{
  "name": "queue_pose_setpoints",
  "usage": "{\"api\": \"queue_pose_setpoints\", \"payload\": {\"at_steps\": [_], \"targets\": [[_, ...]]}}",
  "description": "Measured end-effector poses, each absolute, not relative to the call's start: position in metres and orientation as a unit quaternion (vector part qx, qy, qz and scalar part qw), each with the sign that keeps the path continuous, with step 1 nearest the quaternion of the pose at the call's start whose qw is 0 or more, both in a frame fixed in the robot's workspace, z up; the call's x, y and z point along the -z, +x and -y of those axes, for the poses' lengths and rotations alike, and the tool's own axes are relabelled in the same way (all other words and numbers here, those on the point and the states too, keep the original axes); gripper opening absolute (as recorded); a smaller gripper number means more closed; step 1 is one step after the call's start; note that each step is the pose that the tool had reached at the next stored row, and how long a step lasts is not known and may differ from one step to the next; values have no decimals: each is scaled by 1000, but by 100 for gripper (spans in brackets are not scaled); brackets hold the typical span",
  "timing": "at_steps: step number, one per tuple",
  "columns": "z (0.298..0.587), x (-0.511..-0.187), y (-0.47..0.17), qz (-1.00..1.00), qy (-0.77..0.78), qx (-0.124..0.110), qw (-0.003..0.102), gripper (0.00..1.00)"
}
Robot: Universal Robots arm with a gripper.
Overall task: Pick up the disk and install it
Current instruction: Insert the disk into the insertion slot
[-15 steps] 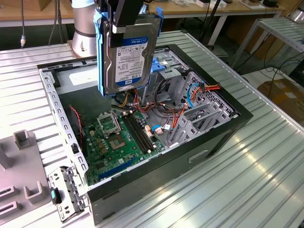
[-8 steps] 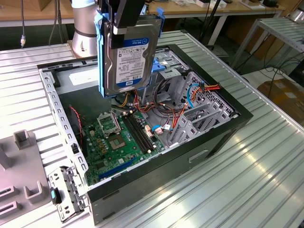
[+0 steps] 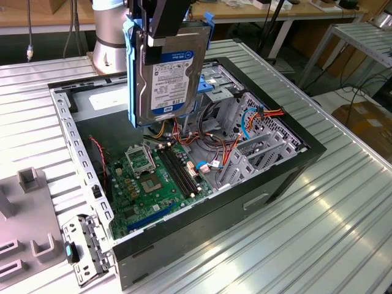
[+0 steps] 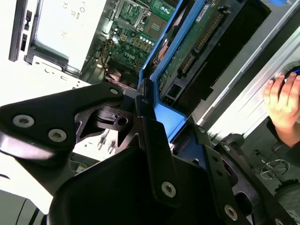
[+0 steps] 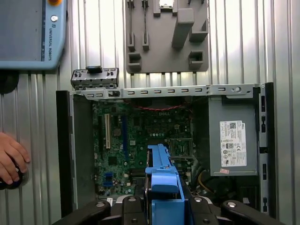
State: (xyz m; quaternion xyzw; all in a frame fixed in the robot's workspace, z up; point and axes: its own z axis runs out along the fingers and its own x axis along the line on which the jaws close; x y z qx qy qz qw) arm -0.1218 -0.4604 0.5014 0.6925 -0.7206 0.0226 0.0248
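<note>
The disk (image 3: 168, 76) carries a white-and-blue label (image 3: 174, 73) on its broad face, with a capacity figure, small print and barcodes. The characters run roughly level, since the disk hangs upright. Inside the computer case (image 5: 63, 154), the grey power-supply box (image 5: 218, 117) bears a white sticker (image 5: 233, 145) of dense print, marks and a barcode, too small to make out. In the second wrist view the motherboard (image 4: 136, 40) shows a short white maker's name (image 4: 125, 55). A grey-blue pendant (image 5: 26, 33) lying on the table (image 5: 281, 47) has one line of pale capitals (image 5: 50, 40) along its rim.
</note>
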Motion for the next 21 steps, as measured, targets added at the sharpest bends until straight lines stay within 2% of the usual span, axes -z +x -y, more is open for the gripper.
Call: {"api": "queue_pose_setpoints", "payload": {"at_steps": [21], "targets": [[463,-501,-122,721,692,-24,26,37]]}}
